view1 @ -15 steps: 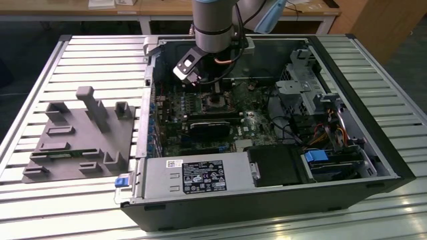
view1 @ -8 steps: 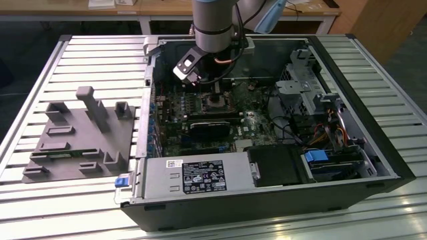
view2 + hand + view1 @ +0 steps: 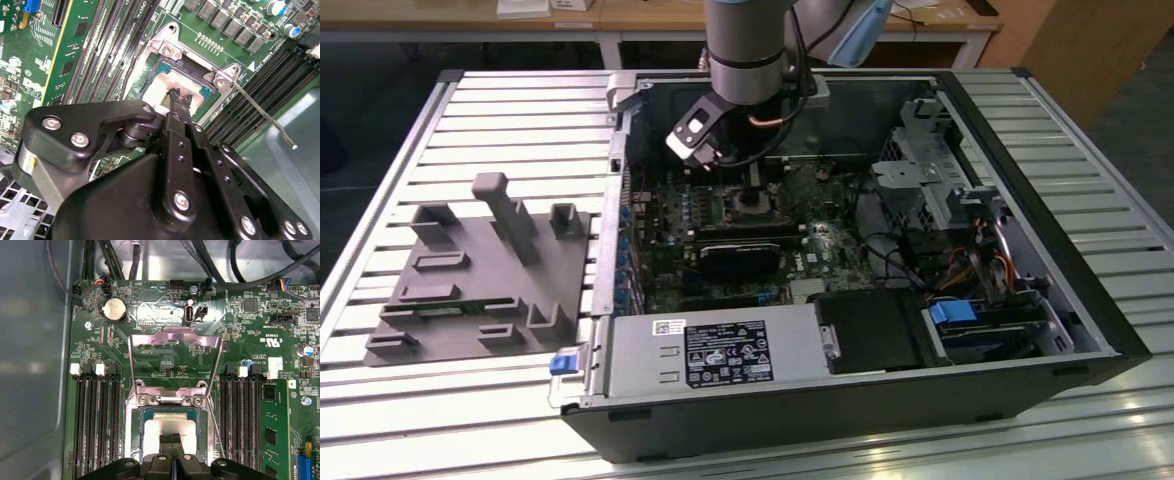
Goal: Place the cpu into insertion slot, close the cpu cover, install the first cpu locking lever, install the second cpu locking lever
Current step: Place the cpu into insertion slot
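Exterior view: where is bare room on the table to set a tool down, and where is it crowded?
Bare slats of the table lie at the exterior view's right of the computer case, and nearer the camera than the grey fixture. Inside the case it is crowded; the gripper is at the cpu.

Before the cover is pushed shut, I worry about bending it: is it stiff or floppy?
The cpu cover looks like thin sheet metal with a large window, so probably light and slightly springy. Hinged along one edge, it should swing rather than slide.
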### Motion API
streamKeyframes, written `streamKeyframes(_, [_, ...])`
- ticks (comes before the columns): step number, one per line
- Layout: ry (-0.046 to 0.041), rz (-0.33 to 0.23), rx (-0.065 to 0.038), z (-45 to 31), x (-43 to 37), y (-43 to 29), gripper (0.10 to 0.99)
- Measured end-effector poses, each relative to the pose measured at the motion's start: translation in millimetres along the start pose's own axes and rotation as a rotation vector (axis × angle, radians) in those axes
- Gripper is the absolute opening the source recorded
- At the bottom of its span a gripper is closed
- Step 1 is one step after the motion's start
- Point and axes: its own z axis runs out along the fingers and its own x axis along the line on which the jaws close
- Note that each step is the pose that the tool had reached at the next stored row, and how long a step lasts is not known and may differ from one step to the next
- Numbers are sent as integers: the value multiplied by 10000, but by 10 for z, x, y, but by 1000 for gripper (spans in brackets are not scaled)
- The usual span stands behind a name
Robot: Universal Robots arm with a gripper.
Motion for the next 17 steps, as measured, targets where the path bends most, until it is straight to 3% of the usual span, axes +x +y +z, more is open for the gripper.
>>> streamKeyframes(6, [-47,539,-1,2,0,5,106])
streamKeyframes(17, [-57,632,-1,35,5,44,106])
